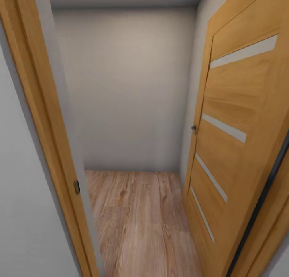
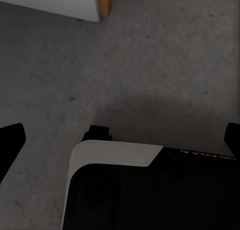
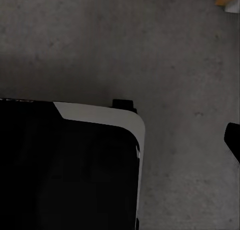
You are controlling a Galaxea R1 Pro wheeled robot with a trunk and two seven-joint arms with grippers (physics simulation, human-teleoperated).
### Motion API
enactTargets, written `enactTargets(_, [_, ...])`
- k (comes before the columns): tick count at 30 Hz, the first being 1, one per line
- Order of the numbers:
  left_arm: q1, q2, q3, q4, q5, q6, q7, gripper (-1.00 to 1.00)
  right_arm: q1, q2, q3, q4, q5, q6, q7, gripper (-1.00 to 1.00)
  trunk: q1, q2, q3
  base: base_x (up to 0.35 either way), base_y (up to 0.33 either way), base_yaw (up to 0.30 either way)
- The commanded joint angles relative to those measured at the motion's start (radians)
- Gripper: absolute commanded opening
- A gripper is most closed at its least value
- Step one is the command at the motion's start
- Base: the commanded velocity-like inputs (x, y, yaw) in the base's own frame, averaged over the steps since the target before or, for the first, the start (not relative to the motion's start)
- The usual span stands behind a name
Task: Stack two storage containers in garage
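From the head, I see an open wooden door [image 1: 235, 148] on the right and a frame [image 1: 44, 148] on the left, with plank flooring [image 1: 140, 220] running to a pale wall [image 1: 128, 88]; no container shows, so I judge the robot is in transit between rooms. At both wrists, grey concrete floor [image 2: 165, 64] lies beneath the robot's base [image 2: 150, 190]. Dark fingertips [image 2: 11, 137] show at the edges with nothing between them, the jaws apparently released; next comes steering through the doorway.
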Motion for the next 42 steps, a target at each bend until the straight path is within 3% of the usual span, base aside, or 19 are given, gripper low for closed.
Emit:
enactTargets(1, [-0.001, 0.0, -0.009, 0.001, 0.009, -0.004, 0.001, 1.0, -0.001, 0.0, 0.006, 0.003, -0.011, -0.006, 0.006, 1.0, 0.001, -0.001, -0.001, 0.314, -0.073, 0.0])
enactTargets(36, [-0.001, 0.0, -0.009, 0.001, 0.009, -0.011, 0.002, 1.0, -0.001, -0.002, 0.006, 0.003, -0.012, -0.017, 0.006, 1.0, 0.001, -0.001, -0.001, 0.299, -0.135, 0.02])
enactTargets(42, [-0.001, 0.0, -0.009, 0.001, 0.009, -0.015, 0.002, 1.0, -0.001, -0.002, 0.006, 0.003, -0.012, -0.017, 0.006, 1.0, 0.001, -0.001, -0.001, 0.095, -0.031, 0.0])
